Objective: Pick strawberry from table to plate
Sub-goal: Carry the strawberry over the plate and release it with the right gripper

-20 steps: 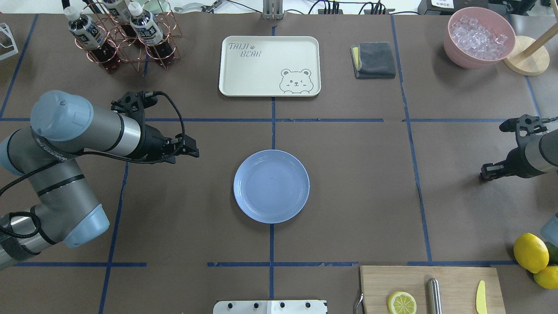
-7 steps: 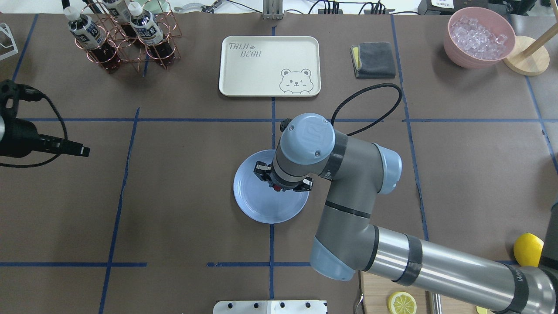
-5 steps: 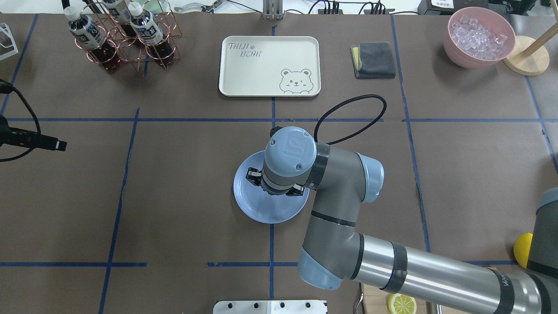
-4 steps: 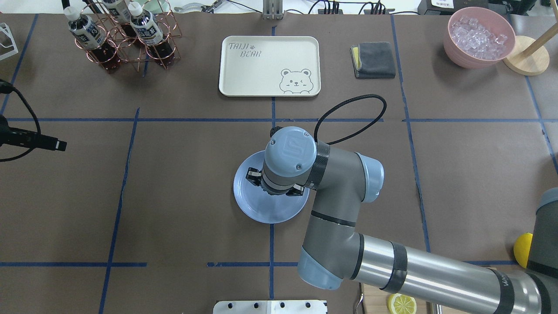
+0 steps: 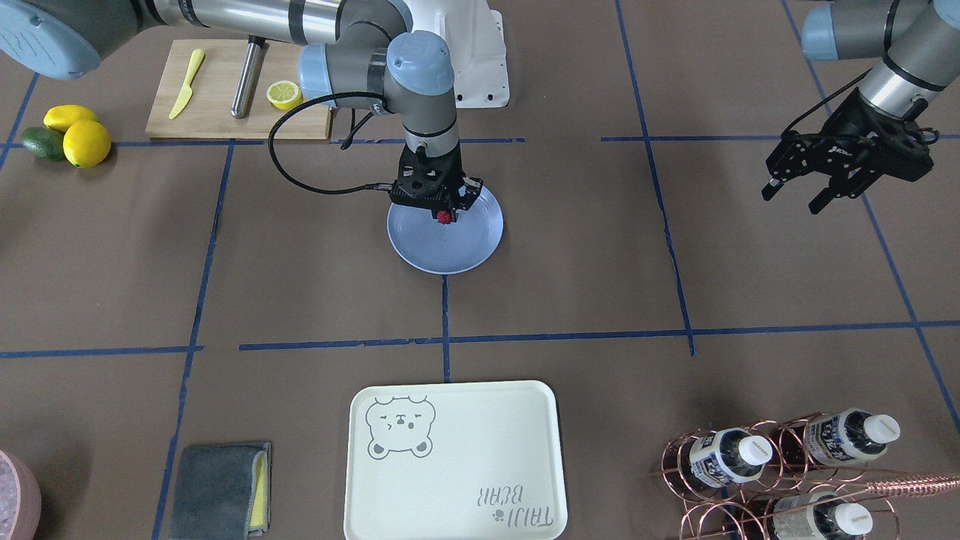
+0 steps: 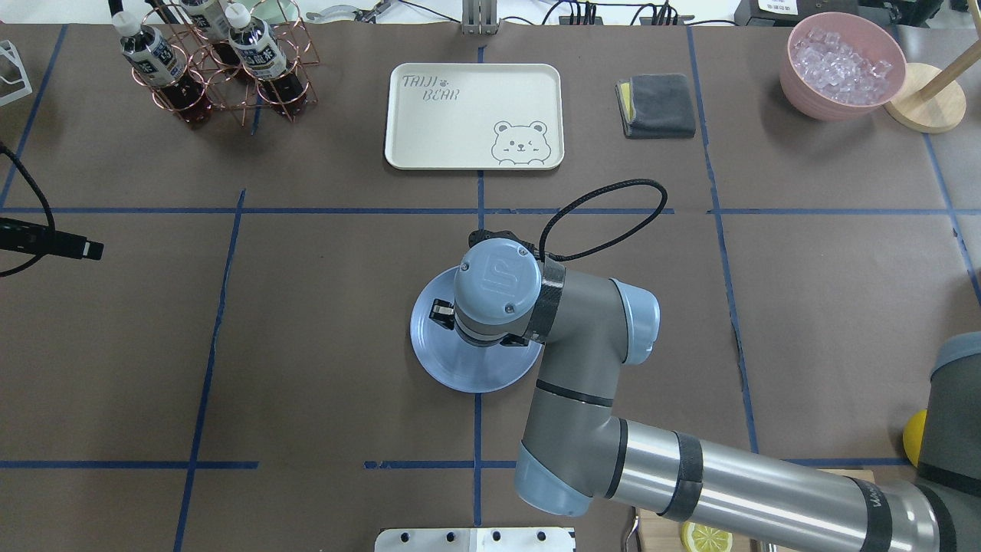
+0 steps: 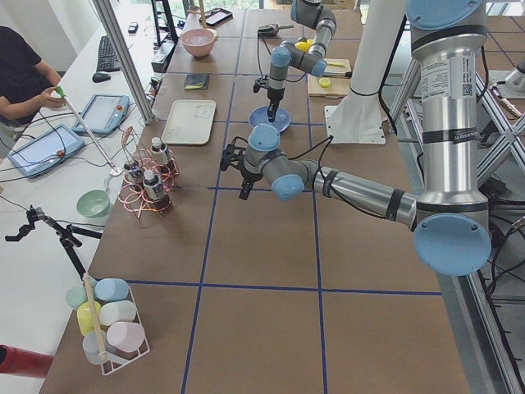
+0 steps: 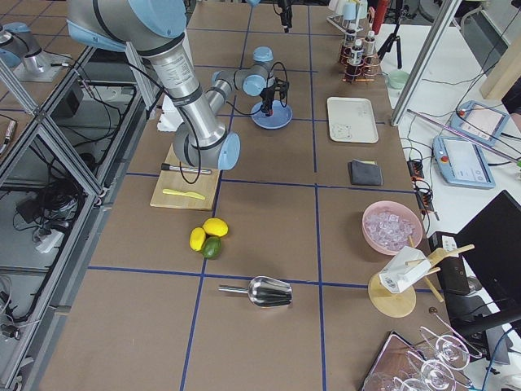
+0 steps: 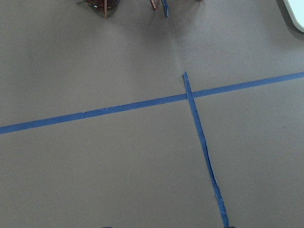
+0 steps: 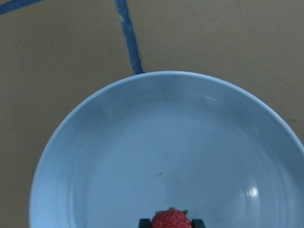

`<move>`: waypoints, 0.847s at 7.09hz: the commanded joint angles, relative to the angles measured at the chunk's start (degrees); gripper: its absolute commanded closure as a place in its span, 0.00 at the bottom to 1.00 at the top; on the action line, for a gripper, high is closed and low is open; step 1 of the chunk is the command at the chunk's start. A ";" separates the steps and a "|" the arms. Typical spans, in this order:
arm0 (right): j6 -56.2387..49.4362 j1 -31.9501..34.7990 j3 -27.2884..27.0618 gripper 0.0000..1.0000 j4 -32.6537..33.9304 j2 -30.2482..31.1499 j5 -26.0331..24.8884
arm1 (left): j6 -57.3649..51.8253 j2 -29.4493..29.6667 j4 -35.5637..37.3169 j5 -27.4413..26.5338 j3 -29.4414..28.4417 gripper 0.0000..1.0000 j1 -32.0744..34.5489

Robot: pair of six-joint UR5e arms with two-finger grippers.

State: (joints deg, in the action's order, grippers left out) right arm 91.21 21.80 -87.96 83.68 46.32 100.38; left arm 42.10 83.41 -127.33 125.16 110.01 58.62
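A small red strawberry (image 5: pixel 445 217) hangs between the fingers of my right gripper (image 5: pixel 444 213), which is shut on it just above the light-blue plate (image 5: pixel 442 251). The right wrist view shows the strawberry (image 10: pixel 171 220) at the bottom edge, over the near part of the plate (image 10: pixel 166 137). In the overhead view the right wrist covers the berry and much of the plate (image 6: pixel 467 374). My left gripper (image 5: pixel 792 201) is open and holds nothing, far off to the side above the brown table (image 5: pixel 300 262); the left wrist view shows table, blue tape and the edges of the bottle rack and tray.
A cream bear tray (image 5: pixel 450 457) lies beyond the plate. A copper bottle rack (image 5: pixel 780 465), a grey cloth (image 5: pixel 217 487) and a pink bowl of ice (image 6: pixel 843 65) line the far side. A cutting board (image 5: pixel 232 90) and lemons (image 5: pixel 79 135) sit near the robot's base.
The right arm came in over the plate with the strawberry and, over the last second, shifted slightly left above it. The left arm drew back to the overhead view's left edge.
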 commanded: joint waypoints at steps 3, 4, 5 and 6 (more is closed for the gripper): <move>-0.33 0.00 1.38 1.00 -0.01 -0.09 -0.18 | 0.17 0.00 -0.03 0.00 0.12 0.16 0.00; -0.42 0.00 1.39 1.00 -0.10 -0.09 -0.18 | 0.17 0.00 -0.03 0.09 0.12 0.16 0.00; -0.33 0.00 1.39 1.00 -0.10 -0.09 -0.10 | 0.17 0.00 -0.03 0.00 0.03 0.16 0.00; -0.33 0.00 1.39 0.02 -0.10 -0.17 -0.10 | 0.17 0.08 -0.03 0.00 -0.05 0.16 0.00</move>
State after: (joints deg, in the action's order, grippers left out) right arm 90.86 21.80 -86.61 83.60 46.22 100.25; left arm 42.27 83.42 -127.35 125.18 110.04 58.62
